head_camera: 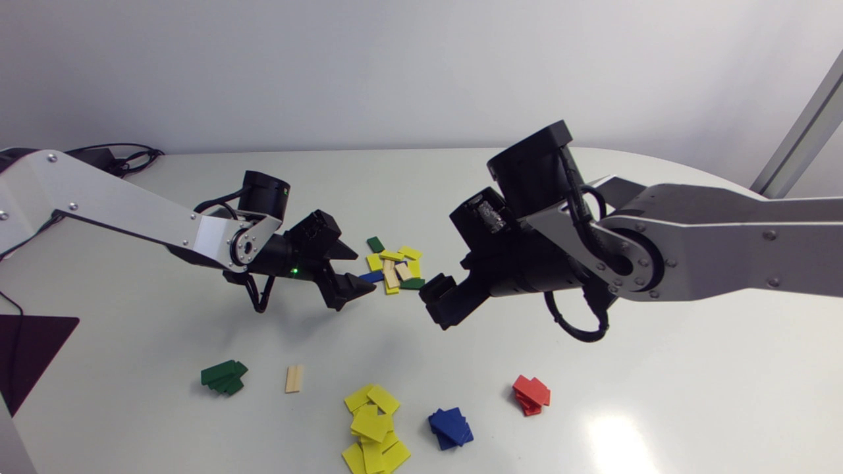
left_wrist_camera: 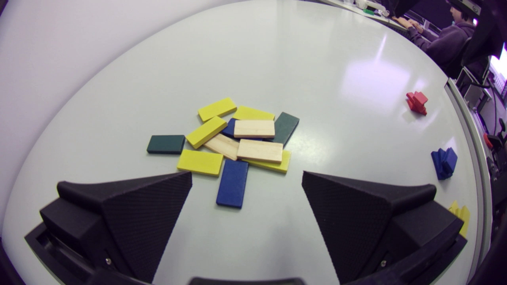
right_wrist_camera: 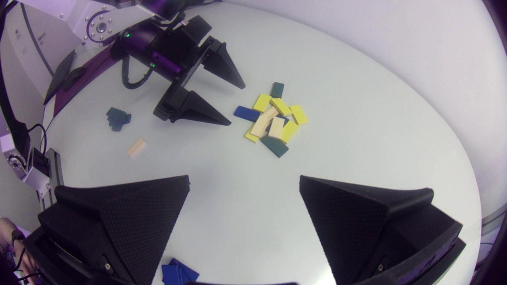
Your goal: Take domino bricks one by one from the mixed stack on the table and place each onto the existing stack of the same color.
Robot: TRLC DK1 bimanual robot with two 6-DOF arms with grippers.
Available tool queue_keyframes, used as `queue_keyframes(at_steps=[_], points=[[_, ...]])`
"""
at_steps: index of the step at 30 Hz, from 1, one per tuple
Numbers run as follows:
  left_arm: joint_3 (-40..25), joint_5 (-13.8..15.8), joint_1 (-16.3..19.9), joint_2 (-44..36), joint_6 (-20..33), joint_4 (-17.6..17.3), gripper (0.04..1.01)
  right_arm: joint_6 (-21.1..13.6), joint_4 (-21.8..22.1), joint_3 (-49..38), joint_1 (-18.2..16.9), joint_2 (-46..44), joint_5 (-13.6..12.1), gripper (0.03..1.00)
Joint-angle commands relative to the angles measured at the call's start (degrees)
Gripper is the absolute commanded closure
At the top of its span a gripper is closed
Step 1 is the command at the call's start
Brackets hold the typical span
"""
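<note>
The mixed pile [head_camera: 394,266] of yellow, wooden, blue and green bricks lies mid-table. My left gripper [head_camera: 365,271] hangs open just left of it, tips pointing at the pile. In the left wrist view a blue brick [left_wrist_camera: 232,183] lies flat just ahead of the open left gripper [left_wrist_camera: 246,176], untouched, at the near edge of the pile [left_wrist_camera: 237,138]. My right gripper [head_camera: 438,303] hovers open and empty to the pile's right. From the right wrist view the pile [right_wrist_camera: 273,118] lies well ahead of the right gripper [right_wrist_camera: 244,179], with the left gripper [right_wrist_camera: 237,105] beside it.
Along the front of the table stand a green stack [head_camera: 224,377], one wooden brick [head_camera: 294,378], a sprawling yellow stack [head_camera: 374,428], a blue stack [head_camera: 450,428] and a red stack [head_camera: 531,395]. A dark mat [head_camera: 26,349] lies at the left edge.
</note>
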Motion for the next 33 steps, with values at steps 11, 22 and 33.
queue_keyframes(at_steps=[11, 22, 33], points=[[4.95, 0.67, -3.29, 5.34, 3.28, 0.54, 0.054, -0.38, 1.05, -1.94, -0.39, 1.1, -1.29, 0.062], [7.76, 0.93, -3.29, 9.03, 4.68, 0.45, 0.054, -0.3, 1.23, -2.03, -0.56, 1.45, -1.73, 0.062], [8.55, 1.46, -3.29, 9.47, 4.86, 0.19, 0.074, -0.3, 1.31, -1.5, -0.56, 2.33, -1.82, 0.062]])
